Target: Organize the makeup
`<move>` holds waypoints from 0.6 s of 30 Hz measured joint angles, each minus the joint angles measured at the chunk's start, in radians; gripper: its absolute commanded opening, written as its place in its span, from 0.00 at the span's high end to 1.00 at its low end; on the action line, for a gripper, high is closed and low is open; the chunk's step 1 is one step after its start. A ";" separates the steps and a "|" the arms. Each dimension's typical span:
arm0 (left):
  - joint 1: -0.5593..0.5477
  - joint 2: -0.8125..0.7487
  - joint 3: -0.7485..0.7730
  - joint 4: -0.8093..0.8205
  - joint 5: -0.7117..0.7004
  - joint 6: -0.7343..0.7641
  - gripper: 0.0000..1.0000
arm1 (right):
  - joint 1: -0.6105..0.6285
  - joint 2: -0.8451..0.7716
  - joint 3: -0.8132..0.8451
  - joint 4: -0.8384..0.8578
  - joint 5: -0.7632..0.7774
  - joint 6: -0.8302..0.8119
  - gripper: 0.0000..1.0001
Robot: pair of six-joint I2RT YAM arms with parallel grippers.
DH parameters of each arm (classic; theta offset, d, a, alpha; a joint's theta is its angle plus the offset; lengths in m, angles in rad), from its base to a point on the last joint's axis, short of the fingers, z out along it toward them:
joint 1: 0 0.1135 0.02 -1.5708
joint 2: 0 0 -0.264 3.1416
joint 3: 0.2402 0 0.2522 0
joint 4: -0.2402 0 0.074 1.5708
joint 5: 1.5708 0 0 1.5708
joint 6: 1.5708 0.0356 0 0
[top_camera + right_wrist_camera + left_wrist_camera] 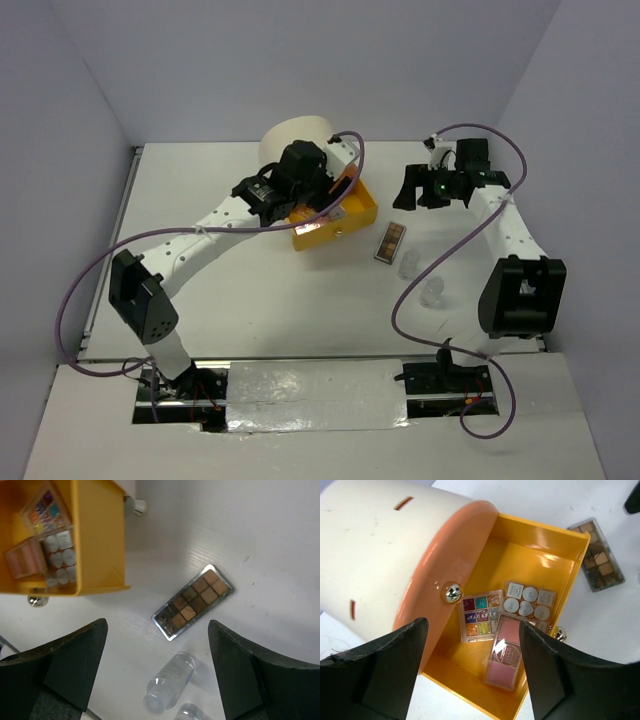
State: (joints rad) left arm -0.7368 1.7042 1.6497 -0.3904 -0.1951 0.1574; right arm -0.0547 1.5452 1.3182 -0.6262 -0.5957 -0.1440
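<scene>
The yellow drawer [540, 535] of the cream cylindrical unit [370, 545] is pulled out. Inside lie a glitter palette [481, 615], a grey-white palette [529, 601] and a pink blush palette [507, 652]. My left gripper [472, 645] is open and empty above the drawer [362, 205]. The long brown palette [194, 601] lies on the table to the right of the drawer. Two clear bottles [170, 682] [192, 713] lie just nearer than it. My right gripper [157, 645] is open and empty, hovering above the brown palette [390, 241] and bottles [408, 264]. No peach sponges are in view.
The cream unit [295, 140] stands at the back centre of the white table [250, 300]. A round silver knob [452, 592] sits on an orange drawer front beside the open drawer. Purple cables loop over both arms. Walls close in the left, right and back.
</scene>
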 measured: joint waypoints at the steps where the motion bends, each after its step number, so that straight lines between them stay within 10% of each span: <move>1: 0.000 -0.013 -0.001 -0.002 -0.006 -0.011 0.16 | 0.002 0.016 0.004 -0.005 0.023 0.029 0.11; 18: 0.013 -0.746 -0.537 0.114 -0.210 -0.351 0.13 | 0.157 0.383 0.113 -0.051 0.498 0.454 0.03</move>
State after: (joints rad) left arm -0.7235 0.9581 1.1122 -0.2760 -0.4053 -0.1940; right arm 0.1020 1.9278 1.4307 -0.6773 -0.0975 0.3103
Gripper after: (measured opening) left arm 0.870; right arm 0.968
